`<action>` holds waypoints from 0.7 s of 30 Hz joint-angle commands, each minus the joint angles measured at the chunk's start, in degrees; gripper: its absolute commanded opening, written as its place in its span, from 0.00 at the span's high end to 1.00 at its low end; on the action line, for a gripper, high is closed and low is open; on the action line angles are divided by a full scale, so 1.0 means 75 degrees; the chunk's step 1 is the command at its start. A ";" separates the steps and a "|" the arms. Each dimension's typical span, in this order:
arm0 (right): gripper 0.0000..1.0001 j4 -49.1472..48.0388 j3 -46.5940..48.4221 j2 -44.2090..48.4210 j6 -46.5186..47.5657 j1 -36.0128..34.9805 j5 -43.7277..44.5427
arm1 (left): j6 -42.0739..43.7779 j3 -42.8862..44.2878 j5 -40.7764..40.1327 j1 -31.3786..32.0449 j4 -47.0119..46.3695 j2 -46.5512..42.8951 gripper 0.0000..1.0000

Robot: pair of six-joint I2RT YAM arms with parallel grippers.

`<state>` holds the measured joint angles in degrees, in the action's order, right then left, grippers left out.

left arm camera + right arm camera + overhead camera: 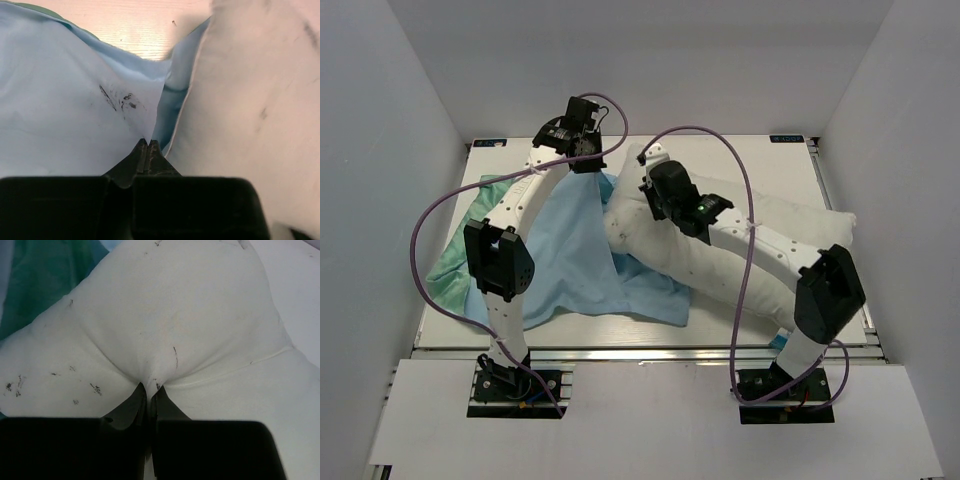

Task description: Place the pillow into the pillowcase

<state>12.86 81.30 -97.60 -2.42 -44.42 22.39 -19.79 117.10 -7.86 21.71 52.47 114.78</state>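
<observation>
Pillow sits toward table's right edge, soft and light; my right fingers pinch its cover. Left fingers clamp pillowcase hem near far edge; cloth looks thin, slippery, so hold the hem.

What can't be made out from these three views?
- Top view: the pillowcase mouth, and whether the pillow end is inside it; the left arm and right arm cover it.
- Left wrist: whether the left jaws pinch one cloth layer or both; the fold hides it.
- Right wrist: the pillow's near edge, cut off by the right jaws' black housing.
</observation>
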 commanded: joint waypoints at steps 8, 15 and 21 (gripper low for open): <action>1.00 -0.0778 -0.0878 0.1681 -0.0206 -0.0673 -0.1845 | -0.0302 -0.0003 -0.0580 0.0034 -0.0035 -0.0644 1.00; 1.00 -0.1117 -0.1359 0.1285 0.0684 -0.0979 -0.2082 | -0.0525 -0.0295 -0.1061 0.0034 0.0141 -0.0843 1.00; 1.00 -0.1047 -0.1768 0.0732 0.1527 -0.1423 -0.3851 | -0.0607 -0.0906 -0.1307 0.0034 -0.0140 -0.1207 1.00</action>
<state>7.99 70.37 -91.13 4.12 -51.75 4.32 -23.51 111.09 -14.98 21.76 53.56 110.76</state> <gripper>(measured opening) 0.035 0.022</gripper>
